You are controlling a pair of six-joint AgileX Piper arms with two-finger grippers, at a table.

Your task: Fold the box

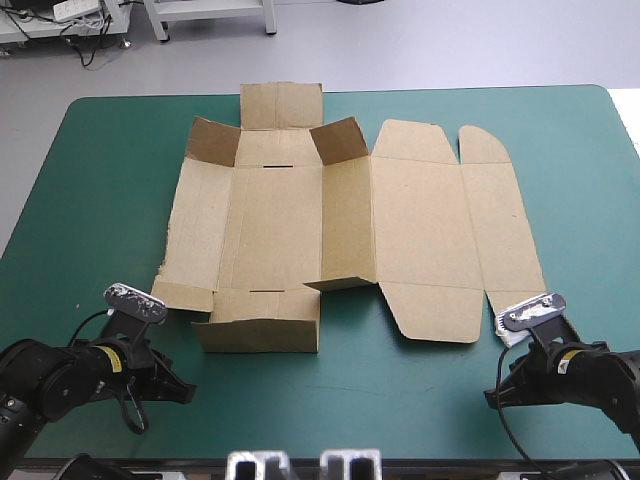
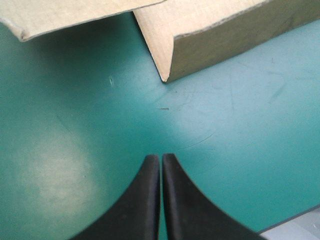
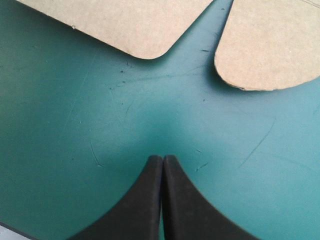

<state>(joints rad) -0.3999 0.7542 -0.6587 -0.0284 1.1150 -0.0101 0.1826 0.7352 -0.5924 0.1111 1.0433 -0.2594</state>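
The brown box (image 1: 280, 225) lies mid-table as a cut sheet, partly raised. Its near wall (image 1: 258, 335) stands up, two far corner flaps are lifted, and the lid panel (image 1: 420, 225) lies flat to the right. My left gripper (image 1: 188, 393) rests low near the table's front left, shut and holding nothing. In the left wrist view, the gripper (image 2: 161, 157) has a raised box corner (image 2: 200, 40) just ahead of it. My right gripper (image 1: 490, 397) sits at the front right, shut and empty. In the right wrist view, that gripper (image 3: 163, 157) has two rounded flaps (image 3: 135, 25) (image 3: 275, 45) ahead of it.
Bare teal-green cover (image 1: 100, 180) lies left, right and in front of the box, with a strip along the front edge (image 1: 380, 410) between the two grippers. A side flap of the box (image 2: 65, 15) lies flat beside the raised corner.
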